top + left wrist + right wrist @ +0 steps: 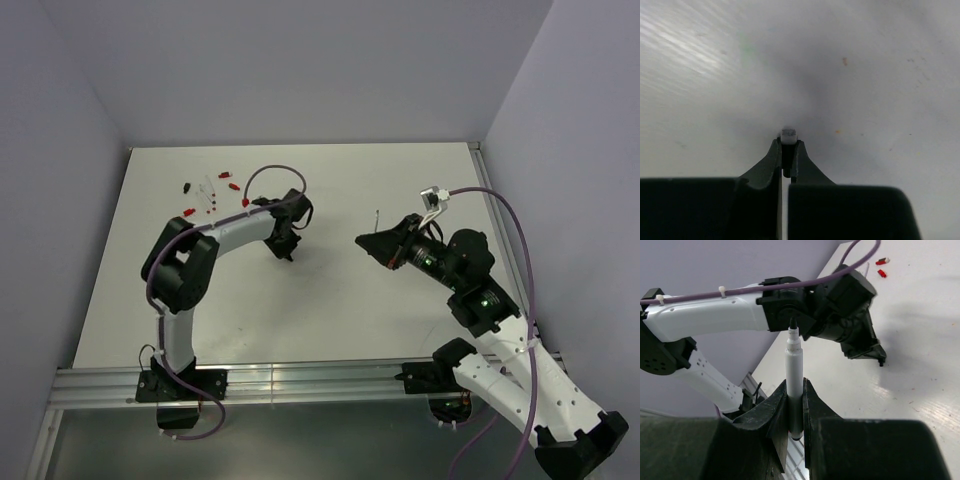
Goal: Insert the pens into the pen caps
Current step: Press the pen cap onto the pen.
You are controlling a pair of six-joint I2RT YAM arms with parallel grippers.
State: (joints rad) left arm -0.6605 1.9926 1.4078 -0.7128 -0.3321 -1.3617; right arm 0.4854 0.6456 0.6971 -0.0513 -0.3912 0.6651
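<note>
My right gripper (pixel 795 405) is shut on a white-barrelled pen (pixel 794 367), held upright with its dark tip pointing away from the wrist. From above, this pen (pixel 377 222) sticks up from the right gripper (pixel 372 240) over the table's middle right. My left gripper (pixel 789 145) points down at the table and is shut on a small dark pen cap (pixel 788 136) with a pale end. The left gripper (pixel 285 255) is left of the right one, apart from it. Several red pen caps (pixel 224 175) and pale pens (pixel 206 190) lie at the back left.
A purple cable (pixel 275 170) loops above the left arm's wrist; another (pixel 510 215) runs along the right arm. A small dark piece (pixel 186 186) lies by the red caps. Two red caps (pixel 882 261) show far off in the right wrist view. Grey walls enclose the white table (pixel 350 310).
</note>
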